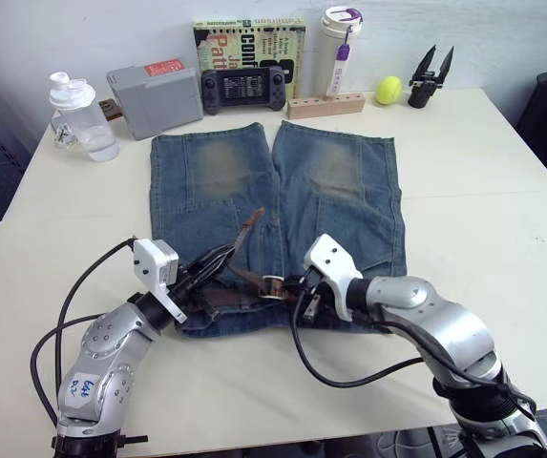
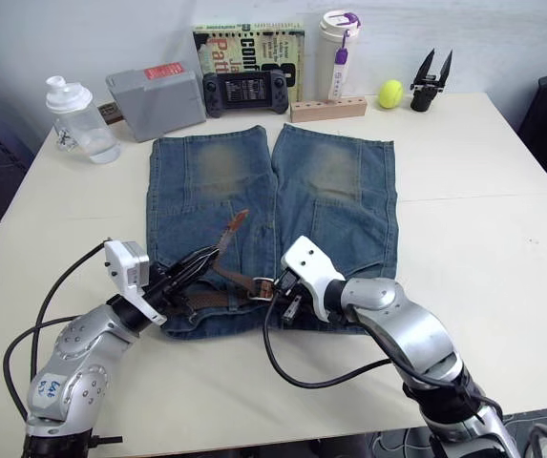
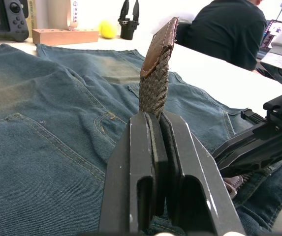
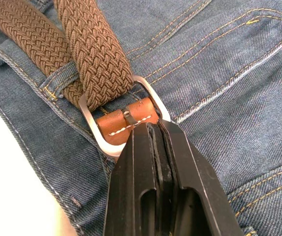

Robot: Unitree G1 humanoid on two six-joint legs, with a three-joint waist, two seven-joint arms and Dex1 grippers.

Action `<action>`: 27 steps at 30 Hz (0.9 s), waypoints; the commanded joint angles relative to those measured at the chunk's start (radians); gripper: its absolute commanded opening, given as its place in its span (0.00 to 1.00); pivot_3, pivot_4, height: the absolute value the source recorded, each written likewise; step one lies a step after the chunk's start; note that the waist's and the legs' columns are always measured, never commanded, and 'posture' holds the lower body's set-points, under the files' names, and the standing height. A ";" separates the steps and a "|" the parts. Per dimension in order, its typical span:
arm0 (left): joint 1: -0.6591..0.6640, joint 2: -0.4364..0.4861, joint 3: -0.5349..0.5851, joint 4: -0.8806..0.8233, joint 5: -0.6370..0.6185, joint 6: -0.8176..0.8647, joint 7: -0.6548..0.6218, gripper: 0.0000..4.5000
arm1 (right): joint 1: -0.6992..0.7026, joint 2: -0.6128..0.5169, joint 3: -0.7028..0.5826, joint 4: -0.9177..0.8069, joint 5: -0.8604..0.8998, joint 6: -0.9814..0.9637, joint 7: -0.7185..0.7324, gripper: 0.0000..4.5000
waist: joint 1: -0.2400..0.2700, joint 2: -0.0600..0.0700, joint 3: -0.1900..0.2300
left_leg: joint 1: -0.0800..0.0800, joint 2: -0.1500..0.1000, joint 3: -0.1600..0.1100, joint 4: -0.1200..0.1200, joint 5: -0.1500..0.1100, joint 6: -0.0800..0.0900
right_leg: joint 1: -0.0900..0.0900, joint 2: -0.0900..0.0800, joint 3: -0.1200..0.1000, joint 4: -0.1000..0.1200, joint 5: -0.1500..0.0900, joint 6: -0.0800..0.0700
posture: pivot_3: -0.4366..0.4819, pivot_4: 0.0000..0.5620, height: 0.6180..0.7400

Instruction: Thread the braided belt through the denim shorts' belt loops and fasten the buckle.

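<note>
Denim shorts [image 1: 273, 224] fill the frame's centre; the left gripper [image 3: 156, 129] pinches the braided belt [image 3: 155, 86] near its tip. The right gripper [image 4: 153, 130] clamps the buckle [image 4: 126, 115], lower centre. Book lettering behind is partly readable.

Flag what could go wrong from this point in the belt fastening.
1. The left gripper pinches the braided belt well below its leather tip; the free end stands loose and could flop or slip as it is pulled.
2. The right gripper is shut at the buckle on its leather tab. If that hold slips, the frame may twist and the prong may miss the weave.
3. Pulling may bunch the denim shorts at the waistband.
</note>
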 commanded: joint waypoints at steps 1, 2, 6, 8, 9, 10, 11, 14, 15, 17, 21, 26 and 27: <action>0.011 0.004 -0.002 -0.051 -0.012 -0.016 0.003 0.00 | -0.016 0.016 0.034 -0.030 0.011 -0.003 -0.007 0.02 | 0.000 0.000 0.000 | 0.000 0.000 0.000 0.000 0.000 0.000 | 0.000 0.000 0.000 0.000 0.000 0.000 | 0.48 0.27 0.88; 0.012 0.004 -0.005 -0.049 -0.009 -0.017 0.002 0.00 | -0.025 0.022 0.043 -0.024 0.008 -0.006 -0.008 0.02 | 0.000 0.000 0.000 | 0.000 0.000 0.000 0.000 0.000 0.000 | 0.000 0.000 0.000 0.000 0.000 0.000 | 0.48 0.27 0.88; 0.016 0.002 -0.012 -0.049 -0.006 -0.018 0.004 0.00 | -0.054 0.041 0.066 -0.013 0.006 -0.012 -0.011 0.02 | 0.000 0.000 0.000 | 0.000 0.000 0.000 0.000 0.000 0.000 | 0.000 0.000 0.000 0.000 0.000 0.000 | 0.48 0.27 0.88; 0.013 0.005 -0.014 -0.047 -0.005 -0.016 0.002 0.00 | -0.074 0.050 0.089 0.000 -0.001 -0.019 -0.012 0.02 | 0.001 0.000 0.000 | 0.000 0.000 0.000 0.000 0.000 0.000 | 0.000 0.000 0.000 0.000 0.000 0.000 | 0.48 0.27 0.88; 0.012 0.006 -0.014 -0.046 -0.005 -0.016 0.002 0.00 | -0.080 0.052 0.103 0.010 -0.010 -0.023 -0.014 0.02 | 0.002 0.000 0.000 | 0.000 0.000 0.000 0.000 0.000 0.000 | 0.000 0.000 0.000 0.000 0.000 0.000 | 0.48 0.27 0.88; 0.011 0.007 -0.015 -0.044 -0.004 -0.016 0.002 0.00 | -0.085 0.050 0.117 0.018 -0.020 -0.027 -0.015 0.02 | 0.001 0.000 0.000 | 0.000 0.000 0.000 0.000 0.000 0.000 | 0.000 0.000 0.000 0.000 0.000 0.000 | 0.48 0.27 0.88; 0.011 0.007 -0.015 -0.044 -0.003 -0.016 0.003 0.00 | -0.087 0.044 0.125 0.022 -0.026 -0.030 -0.014 0.02 | 0.000 0.000 0.000 | 0.000 0.000 0.000 0.000 0.000 0.000 | 0.000 0.000 0.000 0.000 0.000 0.000 | 0.48 0.27 0.88; 0.011 0.011 -0.014 -0.042 -0.002 -0.016 0.002 0.00 | -0.092 0.030 0.101 0.019 -0.017 -0.028 -0.008 0.02 | -0.001 0.000 0.000 | 0.000 0.000 0.000 0.000 0.000 0.000 | 0.000 0.000 0.000 0.000 0.000 0.000 | 0.48 0.27 0.88; 0.011 0.014 -0.012 -0.042 -0.001 -0.017 0.000 0.00 | -0.096 0.020 0.079 0.012 -0.009 -0.026 -0.001 0.02 | -0.001 0.000 0.000 | 0.000 0.000 0.000 0.000 0.000 0.000 | 0.000 0.000 0.000 0.000 0.000 0.000 | 0.48 0.27 0.88; 0.013 0.019 -0.008 -0.040 0.001 -0.019 -0.003 0.00 | -0.108 0.024 0.018 -0.006 0.026 -0.009 0.011 0.02 | -0.001 0.000 0.000 | 0.000 0.000 0.000 0.000 0.000 0.000 | 0.000 0.000 0.000 0.000 0.000 0.000 | 0.48 0.27 0.88; 0.015 0.023 -0.010 -0.039 0.001 -0.020 -0.005 0.00 | -0.125 0.040 -0.031 -0.015 0.072 0.010 0.021 0.02 | 0.000 0.000 0.000 | -0.001 0.000 0.000 0.000 0.000 0.000 | 0.000 0.000 0.000 0.000 0.000 0.000 | 0.48 0.27 0.88; 0.018 0.028 -0.021 -0.042 0.003 -0.025 -0.010 0.00 | -0.119 0.020 -0.020 0.013 0.092 0.019 0.039 0.02 | 0.000 0.000 0.000 | -0.001 0.000 0.000 0.000 0.000 0.000 | -0.001 0.000 0.000 0.000 0.000 0.000 | 0.48 0.27 0.88; 0.019 0.029 -0.021 -0.043 0.004 -0.026 -0.010 0.00 | -0.115 0.014 -0.009 0.023 0.090 0.015 0.043 0.02 | 0.001 0.000 0.000 | -0.001 0.000 0.000 0.000 0.000 0.000 | -0.001 0.000 0.000 0.000 0.000 0.000 | 0.48 0.27 0.88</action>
